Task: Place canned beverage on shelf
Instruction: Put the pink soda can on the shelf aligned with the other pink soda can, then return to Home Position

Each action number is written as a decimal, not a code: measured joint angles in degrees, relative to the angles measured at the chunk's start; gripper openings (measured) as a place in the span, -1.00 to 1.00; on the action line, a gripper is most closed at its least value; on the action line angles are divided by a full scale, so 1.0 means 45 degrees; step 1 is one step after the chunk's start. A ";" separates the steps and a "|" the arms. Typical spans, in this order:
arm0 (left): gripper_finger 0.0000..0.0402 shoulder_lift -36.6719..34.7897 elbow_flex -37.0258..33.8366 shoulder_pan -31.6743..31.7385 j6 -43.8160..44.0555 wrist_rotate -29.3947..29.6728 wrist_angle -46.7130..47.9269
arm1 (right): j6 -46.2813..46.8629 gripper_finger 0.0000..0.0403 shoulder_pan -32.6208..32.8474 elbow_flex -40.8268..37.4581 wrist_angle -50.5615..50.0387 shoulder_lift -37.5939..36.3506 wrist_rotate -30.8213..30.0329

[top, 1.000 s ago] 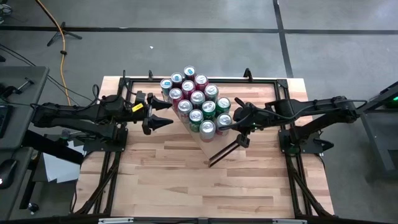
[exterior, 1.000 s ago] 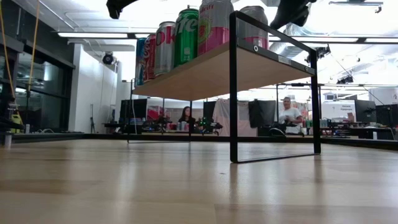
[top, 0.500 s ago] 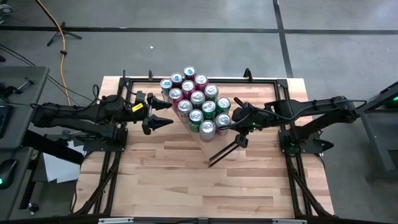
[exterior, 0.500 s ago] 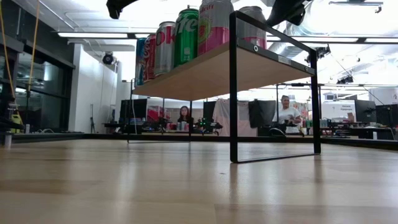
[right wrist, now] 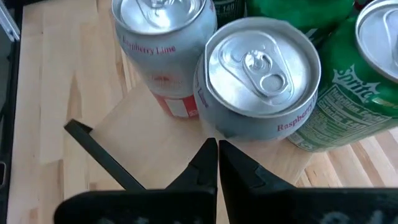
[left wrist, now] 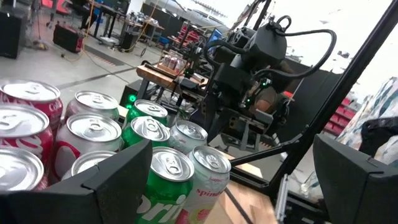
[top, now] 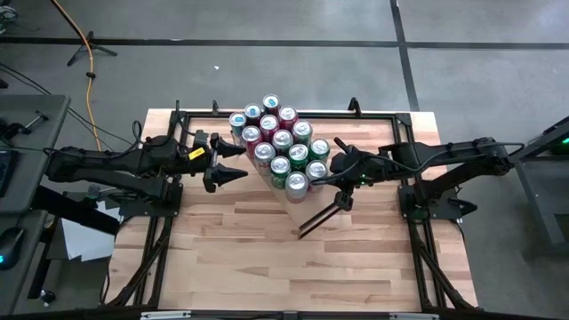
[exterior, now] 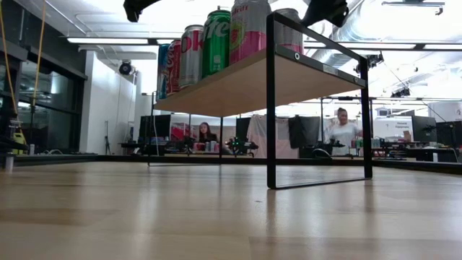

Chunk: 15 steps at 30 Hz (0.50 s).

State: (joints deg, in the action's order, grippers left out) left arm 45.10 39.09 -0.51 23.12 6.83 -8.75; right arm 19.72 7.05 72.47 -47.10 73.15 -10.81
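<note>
The silver canned beverage with pink "Raspberry Lime" lettering [right wrist: 258, 74] stands upright at the near end of the shelf [right wrist: 149, 130], a long pale-wood plank on a thin black metal frame. It is free of any grip. I judge it is set at the open end because the rest of the plank is already packed. A second silver Raspberry Lime can [right wrist: 163, 43] stands just beside it, and a green Sprite can [right wrist: 339, 106] touches its other side.

The right gripper [right wrist: 217, 165] hangs just beside the first can, level with its lower body. Its two dark fingers are pressed together and pinch nothing, so this looks like a retreat or a nudge, not a carry.

The left gripper [top: 238, 164] waits at the shelf's left flank with its fingers spread wide and nothing between them. That pose suits receiving or steadying a can there.

From above I count fourteen can tops on the shelf: four rows of three and a last row of two. This count is my best reading. A strip of bare plank [top: 292, 203] is left at that end, perhaps room for one more can. There is one shelf and two arms. No can lies on the striped butcher-block tabletop [top: 231, 258].
</note>
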 joint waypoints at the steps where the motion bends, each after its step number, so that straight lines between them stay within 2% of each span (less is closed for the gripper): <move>1: 0.74 0.0000 0.0000 0.0000 0.0189 0.0000 0.0000 | -0.0092 -1.00 0.0000 0.0000 -0.0082 -0.0030 0.0037; 5: 0.74 0.0000 0.0000 0.0110 0.0635 -0.0009 -0.0019 | -0.0143 -1.00 0.0123 0.0000 -0.0665 -0.0417 0.0180; 9: 0.71 0.0000 0.0000 0.0585 -0.0156 -0.0029 -0.0598 | -0.0046 -1.00 0.0219 0.0000 -0.1167 -0.1034 0.0032; 12: 0.57 -0.0158 0.0000 0.1097 -0.0746 -0.0513 -0.1456 | 0.0171 -1.00 0.0219 0.0000 -0.1228 -0.1564 -0.0034; 15: 0.27 -0.0408 0.0019 0.1427 -0.1403 -0.1000 -0.1784 | 0.0176 -1.00 0.0214 0.0000 -0.1164 -0.1979 -0.0039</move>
State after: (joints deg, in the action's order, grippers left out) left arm 43.27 39.18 5.91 16.80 2.33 -16.78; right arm 20.51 8.01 72.47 -52.33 64.24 -10.98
